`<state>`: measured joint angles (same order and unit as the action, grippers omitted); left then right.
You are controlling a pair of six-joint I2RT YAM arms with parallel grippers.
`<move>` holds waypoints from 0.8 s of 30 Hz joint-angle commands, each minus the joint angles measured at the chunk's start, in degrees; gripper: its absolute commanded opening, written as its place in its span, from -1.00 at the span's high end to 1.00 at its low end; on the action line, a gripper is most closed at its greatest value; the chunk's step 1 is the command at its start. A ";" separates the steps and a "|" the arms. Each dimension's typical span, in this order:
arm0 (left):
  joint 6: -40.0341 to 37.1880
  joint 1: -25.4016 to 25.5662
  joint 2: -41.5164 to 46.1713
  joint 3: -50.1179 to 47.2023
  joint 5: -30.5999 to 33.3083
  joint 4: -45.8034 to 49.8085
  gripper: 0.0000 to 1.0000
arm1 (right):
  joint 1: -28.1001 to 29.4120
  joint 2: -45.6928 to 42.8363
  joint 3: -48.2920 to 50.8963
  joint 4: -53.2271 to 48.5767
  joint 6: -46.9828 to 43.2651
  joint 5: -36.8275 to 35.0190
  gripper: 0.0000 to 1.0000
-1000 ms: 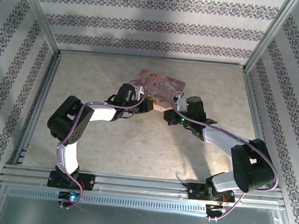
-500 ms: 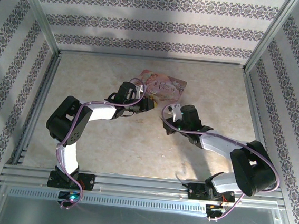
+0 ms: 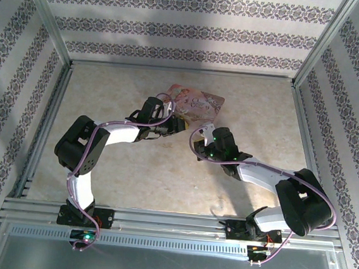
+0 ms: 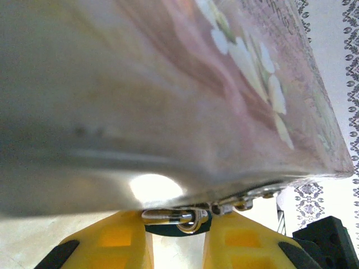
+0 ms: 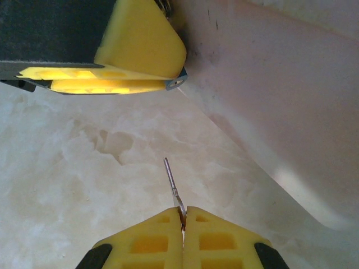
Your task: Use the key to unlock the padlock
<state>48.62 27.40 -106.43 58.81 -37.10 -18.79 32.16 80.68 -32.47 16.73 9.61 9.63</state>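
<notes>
Since a second ago our right tool [image 5: 183, 216] has backed off the pink tin box [image 4: 168, 101], pads pinched on the key [image 5: 171, 179]. Our left tool [image 4: 176, 224] clamps the padlock [image 4: 171, 216], which we find mostly hidden, at the box's edge.

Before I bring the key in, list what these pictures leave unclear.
1. Keyhole: in the left wrist view the padlock sits pinched in the left gripper under the blurred pink tin box; its keyhole face is hidden.
2. Key's head: in the right wrist view the key is edge-on, its head buried in the right gripper.
3. Top view: key and padlock are too small to tell, masked by the wrists.
</notes>
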 commanded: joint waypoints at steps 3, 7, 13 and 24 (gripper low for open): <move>2.17 1.08 2.37 2.27 -3.32 -0.06 0.76 | 0.84 0.29 -0.35 2.76 -1.08 -2.68 1.00; 2.61 1.12 2.20 2.21 -3.37 -0.29 0.77 | 0.99 1.38 -1.18 3.63 -1.13 -2.86 1.00; 2.97 1.08 1.98 2.14 -3.42 -0.55 0.77 | 1.18 2.97 -2.07 5.14 -0.74 -3.01 1.00; 3.15 1.10 1.95 2.37 -3.62 -0.37 0.78 | 1.41 4.66 -3.12 7.59 -0.03 -4.18 1.00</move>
<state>50.04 27.40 -106.43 59.27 -37.52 -18.35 32.91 84.62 -33.98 22.15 9.21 6.59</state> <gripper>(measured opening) 0.211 0.044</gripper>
